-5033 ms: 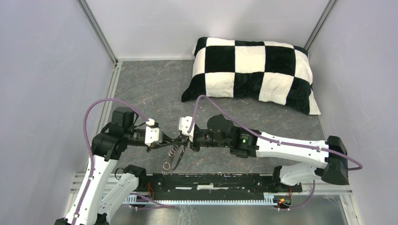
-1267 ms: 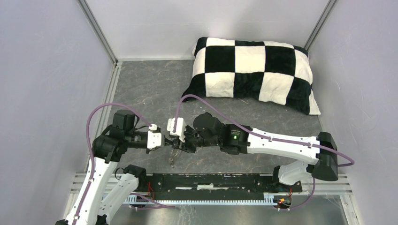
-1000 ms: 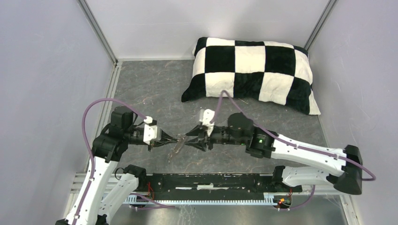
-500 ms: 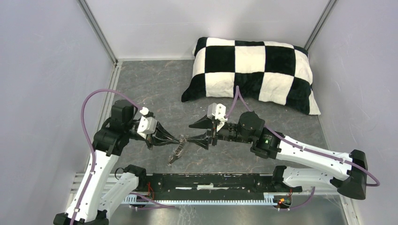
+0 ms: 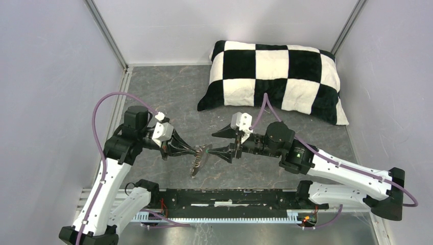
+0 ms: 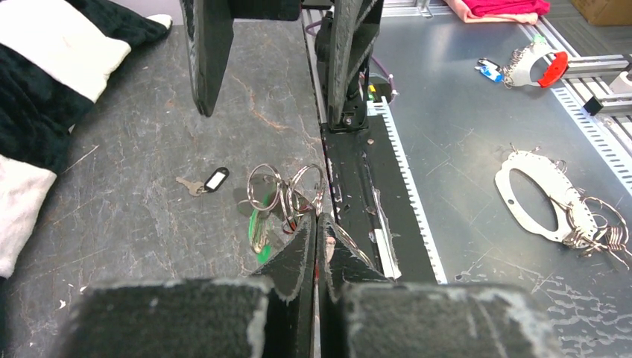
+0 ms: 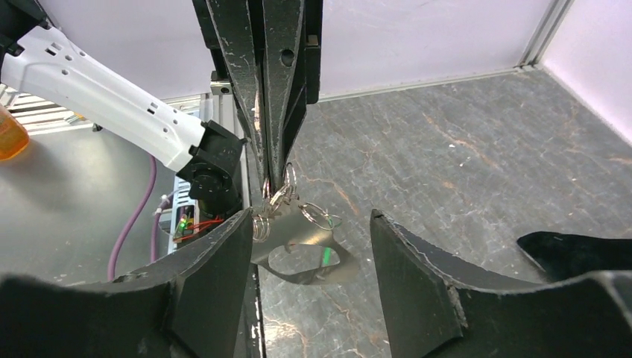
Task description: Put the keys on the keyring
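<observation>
My left gripper (image 5: 196,149) is shut on the keyring (image 7: 313,253), a flat grey fob with an oblong slot that hangs below its tips above the floor. Several wire rings (image 6: 287,190) dangle from the fob, with a green-tagged key (image 6: 258,231) and a bit of red among them. A black-tagged key (image 6: 205,181) lies loose on the grey floor. Facing the left gripper (image 6: 317,220), my right gripper (image 5: 212,143) stands open. In the right wrist view its fingers (image 7: 216,268) stand either side of the fob without touching it.
A black-and-white checked pillow (image 5: 275,79) lies at the back right. The black base rail (image 5: 230,196) runs along the near edge. Beyond it, on the metal bench, lie a white fob with rings (image 6: 544,198) and a red-and-white piece (image 6: 533,67).
The right gripper has opened, let go of the ring bundle and drawn back to the right. The left gripper still holds the keyring and has shifted slightly right and up.
</observation>
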`<action>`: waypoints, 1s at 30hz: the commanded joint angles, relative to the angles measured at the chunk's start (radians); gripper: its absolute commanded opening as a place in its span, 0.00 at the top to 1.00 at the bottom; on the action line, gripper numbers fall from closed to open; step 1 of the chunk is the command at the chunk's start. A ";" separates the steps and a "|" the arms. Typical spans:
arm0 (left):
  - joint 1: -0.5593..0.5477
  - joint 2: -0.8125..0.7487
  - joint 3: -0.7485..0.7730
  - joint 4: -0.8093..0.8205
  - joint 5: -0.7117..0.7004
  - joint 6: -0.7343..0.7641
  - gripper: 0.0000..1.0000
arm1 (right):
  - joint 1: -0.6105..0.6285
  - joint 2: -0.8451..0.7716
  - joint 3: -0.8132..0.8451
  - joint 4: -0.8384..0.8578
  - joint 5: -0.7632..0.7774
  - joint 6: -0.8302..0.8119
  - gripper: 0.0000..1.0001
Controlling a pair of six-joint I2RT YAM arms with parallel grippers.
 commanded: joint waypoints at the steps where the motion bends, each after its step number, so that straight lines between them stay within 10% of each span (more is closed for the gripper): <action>1: -0.004 -0.005 0.042 0.033 0.002 -0.027 0.98 | 0.017 0.044 0.035 0.063 0.004 0.058 0.33; 18: -0.004 -0.101 0.023 0.044 0.069 0.072 0.98 | 0.024 0.110 0.017 0.147 0.138 0.210 0.66; 30: -0.004 -0.137 0.024 0.043 0.069 0.131 0.98 | 0.015 0.105 0.048 0.100 0.063 0.203 0.67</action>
